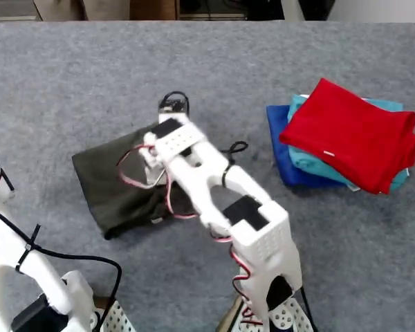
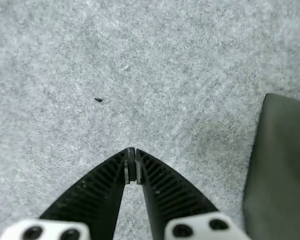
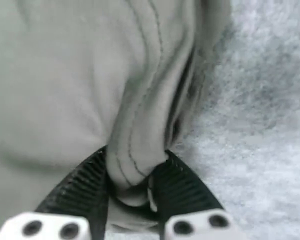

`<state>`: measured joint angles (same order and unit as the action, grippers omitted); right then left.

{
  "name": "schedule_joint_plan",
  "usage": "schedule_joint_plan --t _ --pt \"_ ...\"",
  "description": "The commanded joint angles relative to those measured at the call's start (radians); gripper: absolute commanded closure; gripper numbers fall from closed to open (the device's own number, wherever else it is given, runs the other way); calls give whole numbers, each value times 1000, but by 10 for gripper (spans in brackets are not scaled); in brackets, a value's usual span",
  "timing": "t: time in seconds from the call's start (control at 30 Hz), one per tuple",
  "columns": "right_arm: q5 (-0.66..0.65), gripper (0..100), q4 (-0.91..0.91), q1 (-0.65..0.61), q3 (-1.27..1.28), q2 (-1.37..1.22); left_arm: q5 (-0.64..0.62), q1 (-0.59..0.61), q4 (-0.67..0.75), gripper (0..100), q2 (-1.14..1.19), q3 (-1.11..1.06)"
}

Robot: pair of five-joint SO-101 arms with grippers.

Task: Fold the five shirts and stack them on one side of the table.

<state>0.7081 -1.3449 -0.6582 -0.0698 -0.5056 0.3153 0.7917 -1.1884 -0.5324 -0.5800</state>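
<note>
A dark olive shirt (image 1: 114,183) lies folded on the grey table (image 1: 76,76), left of centre. My right gripper (image 3: 135,182) is shut on a bunched fold at that shirt's (image 3: 65,75) edge; the right arm (image 1: 214,187) stretches from the near edge onto the shirt's right side. At the right a red shirt (image 1: 353,135) tops a stack over a teal shirt (image 1: 308,160) and a blue shirt (image 1: 282,149). My left gripper (image 2: 131,154) is shut on nothing, above bare table beside the olive shirt's (image 2: 282,170) edge. The left arm (image 1: 17,256) stands at the near left.
Cables (image 1: 62,257) trail from the left arm near the table's front edge. Bare table surface runs along the far side and between the olive shirt and the stack.
</note>
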Motion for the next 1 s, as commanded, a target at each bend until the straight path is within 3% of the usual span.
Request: schedule_joint_plan --t 0.0,0.4,0.97 --pt "-69 995 -81 114 -111 125 14 -5 15 980 -27 23" --pt "-305 995 -348 513 -536 205 11 -5 11 980 -27 23" --pt "-470 995 -367 937 -750 205 12 -5 6 980 -36 25"
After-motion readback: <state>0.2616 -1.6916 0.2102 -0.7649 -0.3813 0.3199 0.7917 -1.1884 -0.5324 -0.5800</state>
